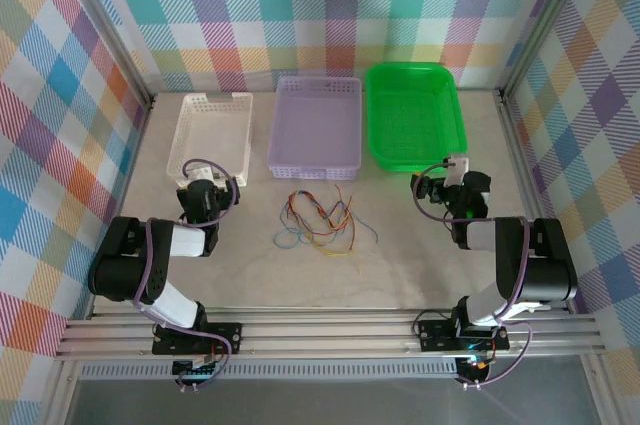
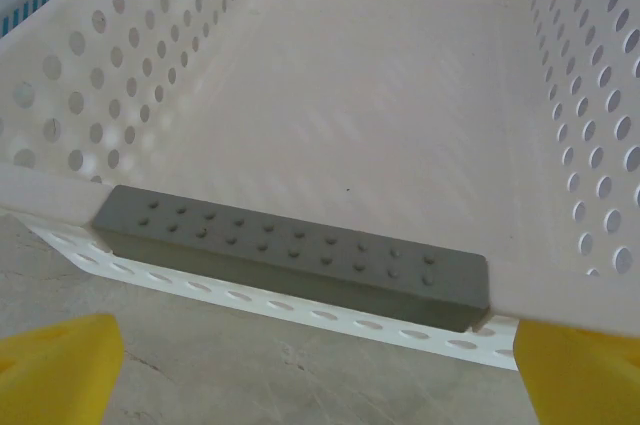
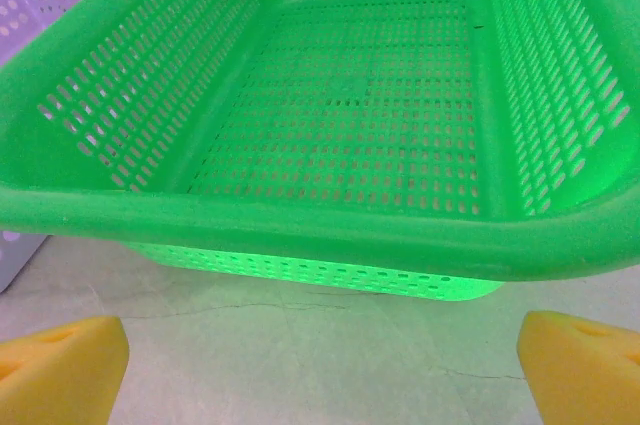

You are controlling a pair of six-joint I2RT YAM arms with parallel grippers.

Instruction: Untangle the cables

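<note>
Cables (image 1: 318,217) tangled on beige tabletop (image 1: 400,275) w/ plaid walls (image 1: 60,95); left end effector (image 2: 320,373) & right end effector (image 3: 322,370) both released, empty.

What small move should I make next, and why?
Probably swing the left gripper away from the white basket and over the near-left edge of the cables. Both grippers are open and empty, facing baskets, while the cables lie in one tangle on the table between the arms, untouched. The right gripper faces the green basket, about as far off.
</note>
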